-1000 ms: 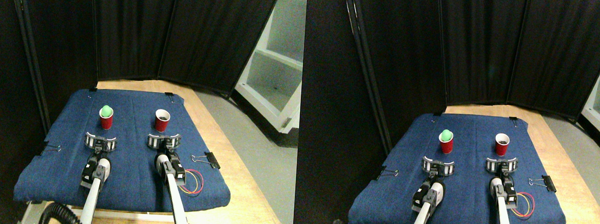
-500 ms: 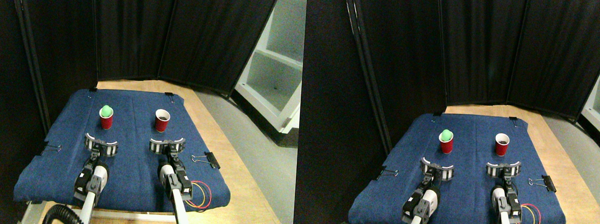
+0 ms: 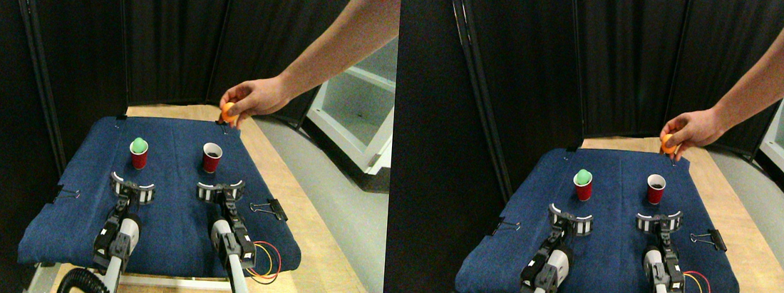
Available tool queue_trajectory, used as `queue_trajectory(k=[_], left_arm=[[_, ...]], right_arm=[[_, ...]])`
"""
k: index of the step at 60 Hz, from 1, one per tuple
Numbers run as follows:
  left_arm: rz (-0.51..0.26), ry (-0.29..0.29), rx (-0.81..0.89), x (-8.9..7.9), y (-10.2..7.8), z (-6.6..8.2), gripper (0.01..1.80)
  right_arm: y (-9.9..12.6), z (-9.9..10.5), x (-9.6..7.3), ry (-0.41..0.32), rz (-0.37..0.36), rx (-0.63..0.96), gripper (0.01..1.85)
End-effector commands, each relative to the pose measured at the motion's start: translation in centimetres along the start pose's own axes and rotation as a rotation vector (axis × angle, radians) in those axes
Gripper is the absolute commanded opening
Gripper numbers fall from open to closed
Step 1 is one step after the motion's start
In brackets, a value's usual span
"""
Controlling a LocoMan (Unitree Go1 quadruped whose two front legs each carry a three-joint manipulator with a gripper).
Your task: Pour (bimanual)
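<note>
Two red cups stand on the blue cloth (image 3: 166, 225). The left cup (image 3: 139, 155) holds a green ball (image 3: 139, 144) that sticks out of its rim. The right cup (image 3: 212, 158) looks dark inside. My left gripper (image 3: 131, 188) is open just in front of the left cup, not touching it. My right gripper (image 3: 219, 190) is open just in front of the right cup, also apart from it. A person's hand (image 3: 252, 99) reaches in from the upper right, holding an orange ball (image 3: 228, 111) above the cloth's far right corner.
The cloth lies on a wooden table (image 3: 302, 212), held by binder clips (image 3: 276, 208). Black curtain panels (image 3: 177, 33) close the back and left. A white shelf unit (image 3: 359, 102) stands at the right. Coloured wires (image 3: 263, 260) loop beside my right arm.
A person's arm has come in from the upper right with an orange ball. Both my arms have drawn back toward the near edge, away from the cups.
</note>
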Motion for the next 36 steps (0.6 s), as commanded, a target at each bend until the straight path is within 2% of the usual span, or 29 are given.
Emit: queue_trajectory(k=[1, 26, 36], left_arm=[[-0.045, 0.011, -0.013, -0.10, -1.08, -0.33, 1.29], [-0.045, 0.038, 0.000, 0.19, -1.03, -0.66, 1.30], [-0.046, 0.020, -0.007, 0.13, -1.01, -0.67, 1.30]], right_arm=[[1.40, -0.13, -0.10, 0.007, 0.070, 0.012, 1.49], [1.02, -0.22, 0.26, 0.020, 0.068, 0.007, 1.49], [0.79, -0.11, 0.37, 0.017, 0.064, -0.001, 1.50]])
